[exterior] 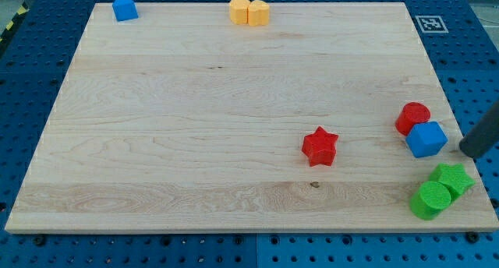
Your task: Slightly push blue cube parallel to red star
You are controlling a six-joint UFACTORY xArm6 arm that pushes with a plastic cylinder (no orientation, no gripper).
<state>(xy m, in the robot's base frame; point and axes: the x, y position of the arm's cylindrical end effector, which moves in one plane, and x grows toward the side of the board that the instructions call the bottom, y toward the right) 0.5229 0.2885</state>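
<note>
The blue cube (426, 139) sits near the board's right edge, touching the red cylinder (412, 117) just above it. The red star (320, 146) lies to the cube's left, a little lower. My tip (470, 152) is at the view's right edge, just right of the blue cube with a small gap, off the board's right side. Only the rod's lower part shows.
A green star (453, 178) and a green cylinder (430, 199) lie together below the blue cube at the bottom right corner. Two yellow blocks (249, 11) sit at the top edge. A small blue block (123, 7) sits at the top left.
</note>
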